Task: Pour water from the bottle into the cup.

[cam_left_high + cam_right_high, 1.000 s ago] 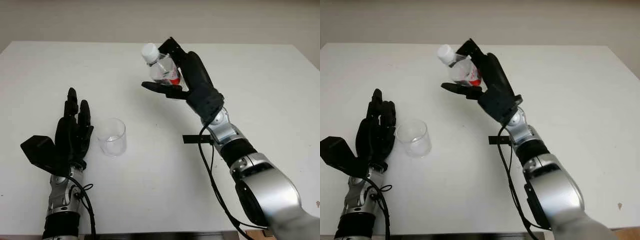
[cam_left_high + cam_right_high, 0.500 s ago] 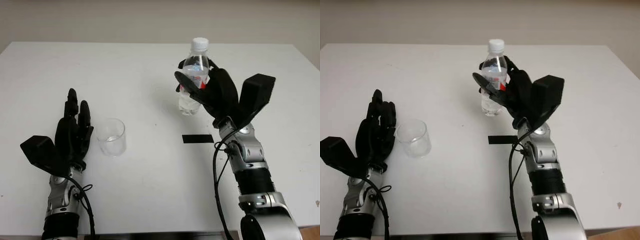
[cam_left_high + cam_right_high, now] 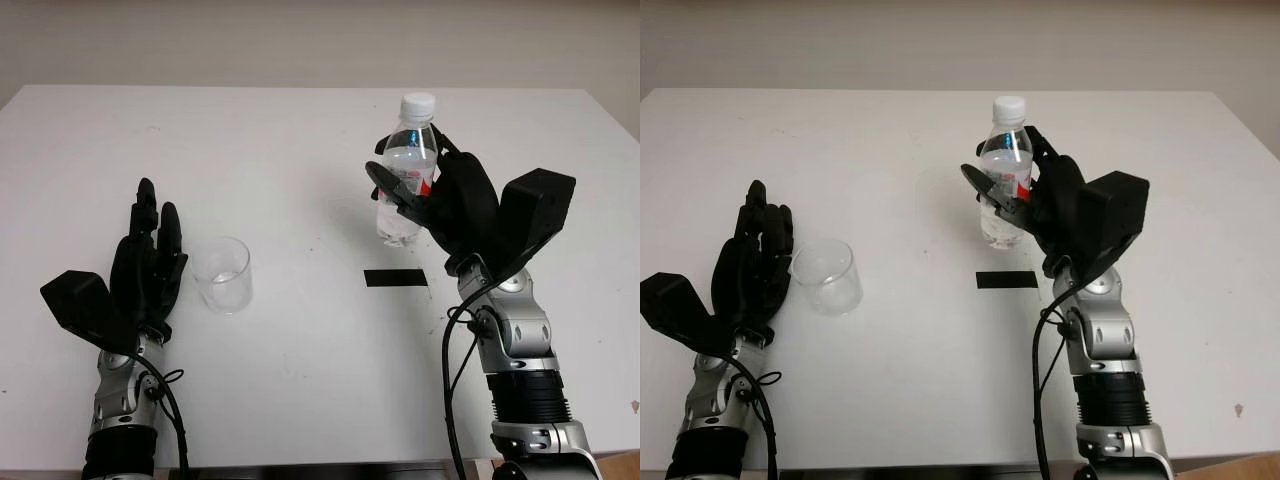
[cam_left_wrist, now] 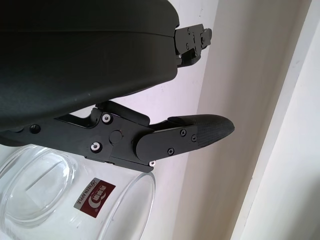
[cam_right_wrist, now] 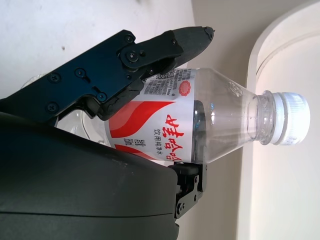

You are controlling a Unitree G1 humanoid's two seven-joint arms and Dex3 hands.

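Note:
My right hand (image 3: pixel 425 195) is shut on a clear water bottle (image 3: pixel 405 170) with a white cap and a red-and-white label (image 5: pixel 155 132), held upright at the table's centre right. The bottle's base is well above the tabletop. A clear empty-looking cup (image 3: pixel 222 274) stands at the centre left, with a small red sticker (image 4: pixel 95 197) on its wall. My left hand (image 3: pixel 145 265) is open just to the left of the cup, not holding it.
A short strip of black tape (image 3: pixel 395 278) lies on the white table (image 3: pixel 300 380) below the bottle. The table's far edge (image 3: pixel 300 86) meets a pale wall.
My right hand turned the bottle from tilted towards the cup back to upright and drew it right. The left hand and cup stayed put.

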